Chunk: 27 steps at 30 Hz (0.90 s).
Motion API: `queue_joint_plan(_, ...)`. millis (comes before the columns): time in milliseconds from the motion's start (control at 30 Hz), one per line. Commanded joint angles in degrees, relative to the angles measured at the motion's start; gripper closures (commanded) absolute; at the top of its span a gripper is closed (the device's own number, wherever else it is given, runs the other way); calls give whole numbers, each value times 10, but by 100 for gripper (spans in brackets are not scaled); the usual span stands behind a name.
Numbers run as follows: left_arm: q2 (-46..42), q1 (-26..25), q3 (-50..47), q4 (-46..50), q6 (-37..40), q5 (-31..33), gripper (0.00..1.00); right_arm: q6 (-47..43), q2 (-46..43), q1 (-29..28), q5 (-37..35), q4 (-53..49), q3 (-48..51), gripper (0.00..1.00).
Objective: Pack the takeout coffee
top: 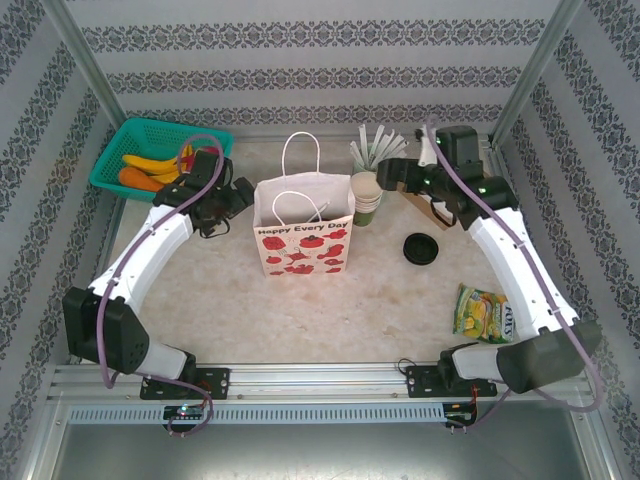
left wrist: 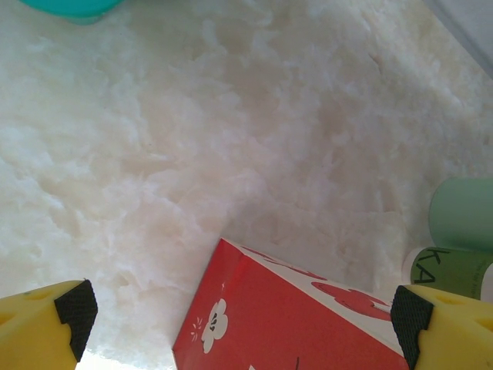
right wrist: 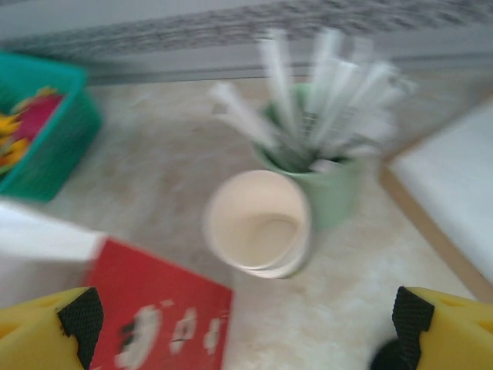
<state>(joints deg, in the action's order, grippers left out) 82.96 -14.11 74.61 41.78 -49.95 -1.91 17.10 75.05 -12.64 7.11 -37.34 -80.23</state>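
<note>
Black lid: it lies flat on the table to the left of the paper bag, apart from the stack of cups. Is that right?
Not quite. The black lid lies flat on the table to the right of the paper bag, not the left. It is apart from the stack of cups, as you say. The top external view shows this.

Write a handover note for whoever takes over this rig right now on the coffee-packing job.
Left gripper: open, empty, at the left edge of the paper bag.
Right gripper: open, empty, above the nested green cups.
Things: bag upright mid-table; cups right of it by the straw holder; black lid on the table.
Done: nothing held; whether a cup is in the bag, I cannot tell.
Left: likely just draw the right arm back.
</note>
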Motion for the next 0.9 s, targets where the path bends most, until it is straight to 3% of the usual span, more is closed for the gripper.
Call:
queue_joint_plan(0,9,7,17,-12,7,-14,0,83,-23,38,-61,45,60,2)
queue_joint_plan(200,10,7,15,-15,0,-14,0,81,-33,97,-35,77,125,2)
queue_joint_plan(367,-28,7,1,-15,7,26,0,89,12,164,-16,75,130,2)
queue_joint_plan(500,-66,7,-19,-24,32,53,0,68,67,201,-50,37,103,3)
queue_joint_plan(600,-93,7,-33,-34,54,58,0,27,121,215,-58,14,77,6)
queue_joint_plan(767,-109,8,-42,-37,74,64,0,-12,219,225,-6,-25,8,20)
queue_joint_plan(867,-108,8,-43,-39,77,62,0,-31,266,227,-24,-26,-23,23)
